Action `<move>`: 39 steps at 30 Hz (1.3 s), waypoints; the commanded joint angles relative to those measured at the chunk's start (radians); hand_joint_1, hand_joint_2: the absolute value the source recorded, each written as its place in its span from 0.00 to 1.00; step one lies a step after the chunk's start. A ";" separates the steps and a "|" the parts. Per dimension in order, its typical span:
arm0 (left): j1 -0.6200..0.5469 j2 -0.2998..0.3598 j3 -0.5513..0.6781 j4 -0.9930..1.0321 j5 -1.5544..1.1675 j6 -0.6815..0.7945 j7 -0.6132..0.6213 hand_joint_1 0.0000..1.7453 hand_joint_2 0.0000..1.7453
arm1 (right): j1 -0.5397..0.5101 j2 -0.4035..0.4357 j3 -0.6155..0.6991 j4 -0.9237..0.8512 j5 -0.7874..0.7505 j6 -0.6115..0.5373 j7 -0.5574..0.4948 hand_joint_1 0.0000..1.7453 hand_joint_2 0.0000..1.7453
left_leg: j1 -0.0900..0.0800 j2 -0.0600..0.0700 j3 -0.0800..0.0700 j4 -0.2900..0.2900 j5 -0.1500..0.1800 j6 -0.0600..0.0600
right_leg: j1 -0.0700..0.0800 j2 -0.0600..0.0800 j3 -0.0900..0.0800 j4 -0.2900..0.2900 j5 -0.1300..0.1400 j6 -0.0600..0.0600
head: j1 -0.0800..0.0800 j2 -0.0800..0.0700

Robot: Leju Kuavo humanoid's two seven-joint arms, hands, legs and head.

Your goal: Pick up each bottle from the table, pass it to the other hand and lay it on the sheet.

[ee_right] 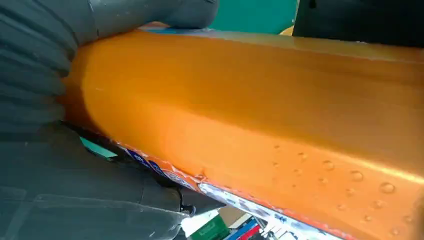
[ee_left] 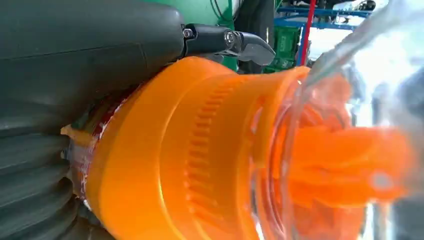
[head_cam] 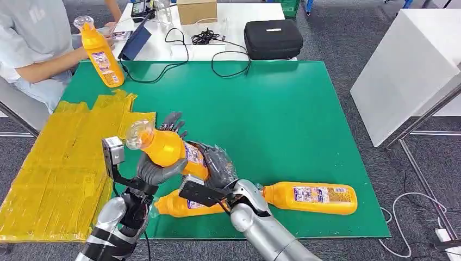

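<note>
While both arms meet above the near edge of the green counter, the left robot hand holds its fingers open around the upper part of an orange bottle and the right robot hand grips the same bottle's lower, labelled end — so the bottle hangs between the two, off the counter, tilted with its clear cap up toward the left. From the left wrist, that cap and the ribbed orange collar beneath it loom close; from the right wrist, the bottle's orange side carries small droplets. Just below the hands a second orange bottle lies on the counter, and a third lies to its right. Left of the hands spreads the yellow sheet. At the counter's far left corner, a fourth bottle stands upright beside a seated person.
</note>
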 commanded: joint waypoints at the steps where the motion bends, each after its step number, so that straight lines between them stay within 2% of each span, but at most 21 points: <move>1: -0.077 -0.020 -0.016 0.089 0.002 0.026 -0.004 0.07 1.00 | -0.004 -0.012 0.157 0.058 0.033 0.061 0.000 1.00 1.00 | 0.002 -0.003 0.005 -0.001 -0.002 -0.001 | 0.002 -0.004 0.006 -0.001 -0.002 -0.001 | 0.000 0.000; 2: -0.073 -0.029 -0.009 0.085 0.003 0.040 -0.007 1.00 1.00 | -0.003 -0.014 0.157 0.053 0.031 0.058 0.005 0.99 1.00 | 0.002 -0.003 0.006 -0.001 -0.002 -0.001 | 0.002 -0.004 0.007 -0.001 -0.003 -0.002 | 0.000 0.000; 11: -0.060 -0.036 0.006 0.068 0.007 0.068 -0.013 1.00 1.00 | -0.001 -0.025 0.144 0.033 0.011 0.049 0.013 1.00 1.00 | 0.001 -0.002 0.002 -0.001 0.000 0.000 | 0.001 -0.003 0.003 -0.001 -0.001 -0.001 | 0.000 0.000; 33: -0.058 -0.036 0.011 0.060 0.008 0.083 -0.018 1.00 1.00 | 0.007 -0.022 0.127 0.017 -0.008 0.029 0.006 1.00 1.00 | 0.001 -0.002 0.002 0.000 -0.001 -0.001 | 0.001 -0.003 0.003 -0.001 -0.001 -0.001 | 0.000 0.000; 34: -0.051 -0.036 0.017 0.050 0.032 0.076 -0.018 1.00 1.00 | 0.016 -0.022 0.115 -0.001 -0.024 0.018 -0.006 0.90 1.00 | 0.002 -0.003 0.005 0.000 -0.002 -0.001 | 0.002 -0.004 0.005 -0.001 -0.003 -0.001 | 0.000 0.000; 35: -0.048 -0.033 0.018 0.043 0.033 0.076 -0.019 1.00 1.00 | 0.023 -0.022 0.107 -0.014 -0.032 0.007 -0.011 0.04 1.00 | 0.001 -0.003 0.004 0.000 -0.002 -0.001 | 0.002 -0.004 0.005 0.000 -0.002 -0.001 | 0.000 0.000; 36: -0.040 -0.032 0.022 0.028 0.031 0.085 -0.027 1.00 1.00 | 0.032 -0.025 0.099 -0.036 -0.041 -0.004 -0.016 0.00 1.00 | 0.001 -0.002 0.003 0.000 -0.001 -0.001 | 0.002 -0.003 0.004 -0.001 -0.002 -0.001 | 0.000 0.000; 39: -0.020 -0.018 0.049 -0.028 0.022 0.133 -0.047 1.00 1.00 | 0.082 -0.066 0.054 -0.194 -0.079 -0.043 -0.024 0.00 1.00 | 0.002 -0.003 0.005 0.001 -0.003 -0.001 | 0.002 -0.004 0.006 0.000 -0.004 -0.001 | 0.000 0.000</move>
